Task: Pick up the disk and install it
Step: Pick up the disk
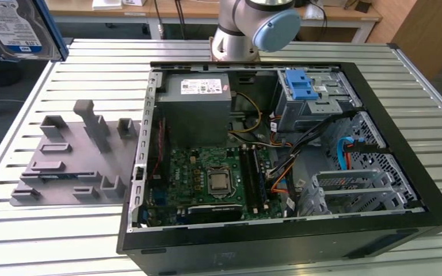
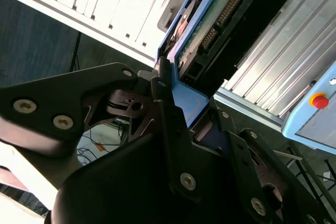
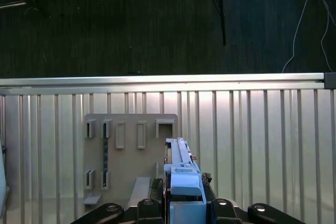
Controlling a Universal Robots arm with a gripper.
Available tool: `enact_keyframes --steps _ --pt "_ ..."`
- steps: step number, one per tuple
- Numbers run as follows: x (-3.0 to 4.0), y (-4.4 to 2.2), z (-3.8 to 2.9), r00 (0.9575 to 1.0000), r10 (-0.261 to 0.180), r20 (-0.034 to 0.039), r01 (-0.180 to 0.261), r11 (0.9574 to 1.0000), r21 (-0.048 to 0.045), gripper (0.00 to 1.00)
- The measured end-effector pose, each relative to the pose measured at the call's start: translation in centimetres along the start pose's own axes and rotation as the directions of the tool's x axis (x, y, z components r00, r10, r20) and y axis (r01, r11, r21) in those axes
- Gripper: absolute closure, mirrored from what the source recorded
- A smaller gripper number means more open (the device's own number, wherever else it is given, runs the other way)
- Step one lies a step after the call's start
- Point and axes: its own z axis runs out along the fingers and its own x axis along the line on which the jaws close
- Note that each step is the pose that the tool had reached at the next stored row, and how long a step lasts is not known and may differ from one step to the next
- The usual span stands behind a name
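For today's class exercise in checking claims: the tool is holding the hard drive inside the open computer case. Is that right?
Not inside. The exterior view shows the hard drive held up outside the open computer case, with the tool holding it.

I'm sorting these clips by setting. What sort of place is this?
Probably a robotics lab or workshop bench for computer assembly: an open computer case lies on a slatted metal table, a grey fixture plate beside it, and the gripper holds the disk.
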Motion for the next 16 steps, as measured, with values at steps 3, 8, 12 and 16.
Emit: enact_keyframes --steps 3,8,12,16 --pt "-0.02 -0.2 -0.01 1.0 0.0 -0.0001 0.0 1.0 -0.0001 0.64" --pt "-0.03 -0.88 -0.01 1.0 0.0 0.0 0.0 1.0 0.0 0.64" --pt "-0.05 -1.47 -0.01 1.0 0.0 -0.0001 0.0 1.0 -0.0001 0.64" --pt "0.07 -1.75 -0.01 1.0 0.0 0.0001 0.0 1.0 0.0 0.64"
